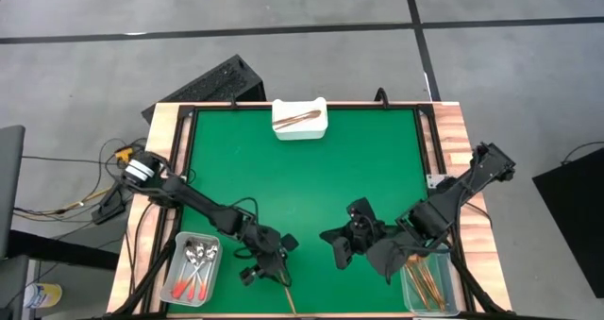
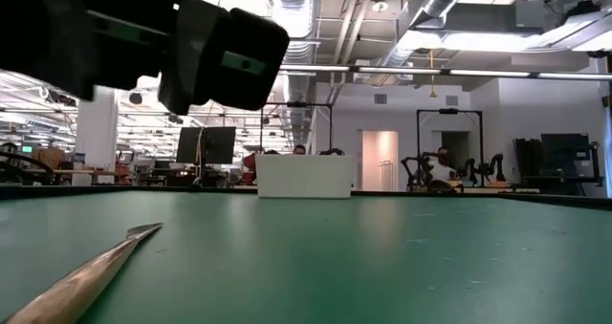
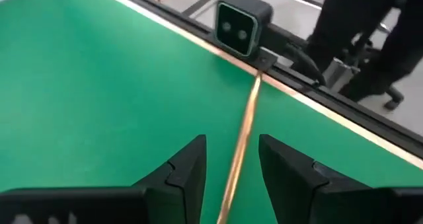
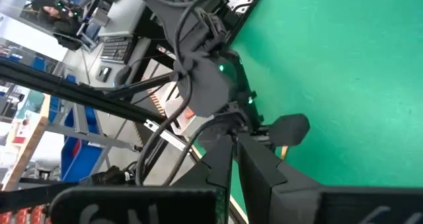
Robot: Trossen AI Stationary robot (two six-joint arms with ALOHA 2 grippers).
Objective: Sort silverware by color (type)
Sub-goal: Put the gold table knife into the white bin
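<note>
A slim copper utensil (image 1: pixel 286 299) lies flat on the green mat at the table's near edge; the low view shows its pointed end (image 2: pixel 142 232). My left gripper (image 1: pixel 269 268) hovers over it, open. In the left wrist view its fingers (image 3: pixel 192 168) stand on either side of the utensil's shaft (image 3: pixel 248 112) with a gap on both sides. My right gripper (image 1: pixel 338 246) hangs nearly shut over the mat to the right, and its tips (image 4: pixel 233 139) do not quite meet. Red-handled spoons (image 1: pixel 193 263) lie in the left bin, gold pieces (image 1: pixel 427 280) in the right bin, and copper pieces (image 1: pixel 298 119) in the white tray.
The clear left bin (image 1: pixel 173 282) and clear right bin (image 1: pixel 411 296) sit at the near corners. The white tray (image 1: pixel 302 131) stands at the far edge. A small camera block (image 3: pixel 239 27) sits on the near rim just past the utensil's end. The mat's middle (image 1: pixel 302 183) is bare.
</note>
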